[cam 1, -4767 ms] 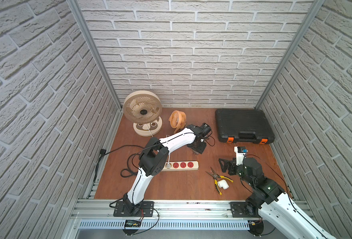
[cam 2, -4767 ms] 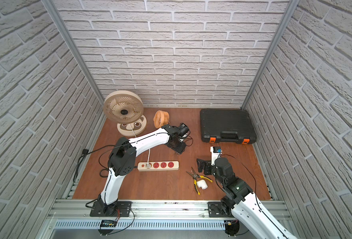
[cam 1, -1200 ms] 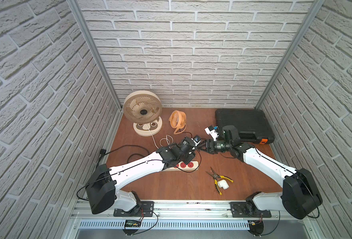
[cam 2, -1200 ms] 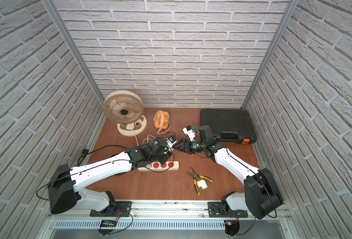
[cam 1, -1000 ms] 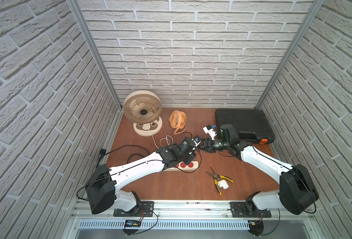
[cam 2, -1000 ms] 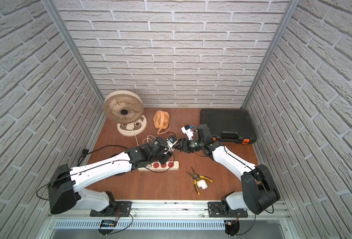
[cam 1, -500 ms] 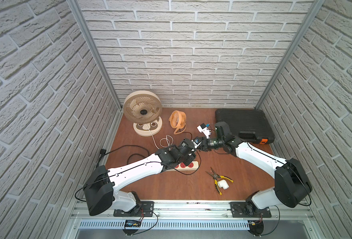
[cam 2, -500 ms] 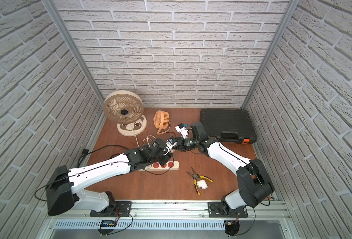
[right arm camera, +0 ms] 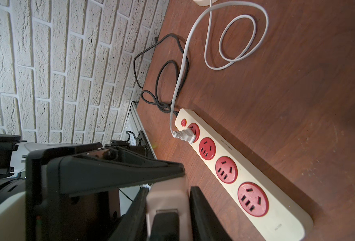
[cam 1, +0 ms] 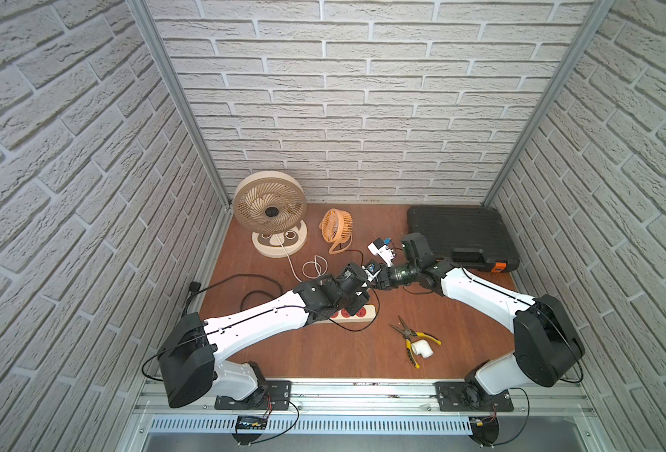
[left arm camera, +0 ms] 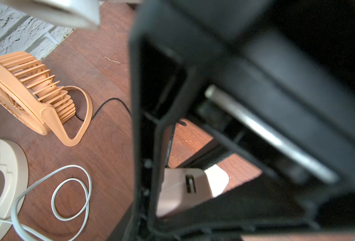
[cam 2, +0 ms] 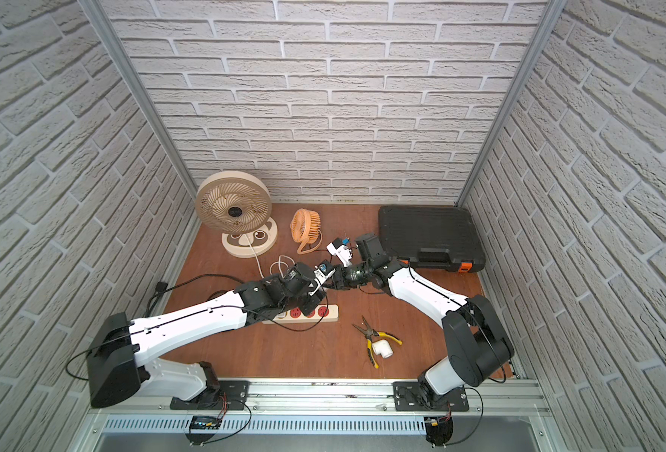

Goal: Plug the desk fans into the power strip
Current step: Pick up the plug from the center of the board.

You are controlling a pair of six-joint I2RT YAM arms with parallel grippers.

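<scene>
The cream adapter (right arm camera: 164,208) is up in the air. Whether my left gripper (right arm camera: 168,192) grips it, I can't tell. My right gripper hasn't closed on it yet. Just below and beyond lies the power strip (right arm camera: 224,144): three red sockets (right arm camera: 226,169) free, a white plug (right arm camera: 186,135) seated by the button (right arm camera: 183,122). Farther off is the orange desk fan (left arm camera: 26,91). Insertion remains, I reckon. The strip's print is unreadable.

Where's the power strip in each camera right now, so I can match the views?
Top view: power strip mid-floor, partly covered by the left arm.
Top view: power strip likewise, half under that arm.
Left wrist: not in it.
Right wrist: power strip runs diagonally across the brown board.
Shared landmark: looped white cord.
</scene>
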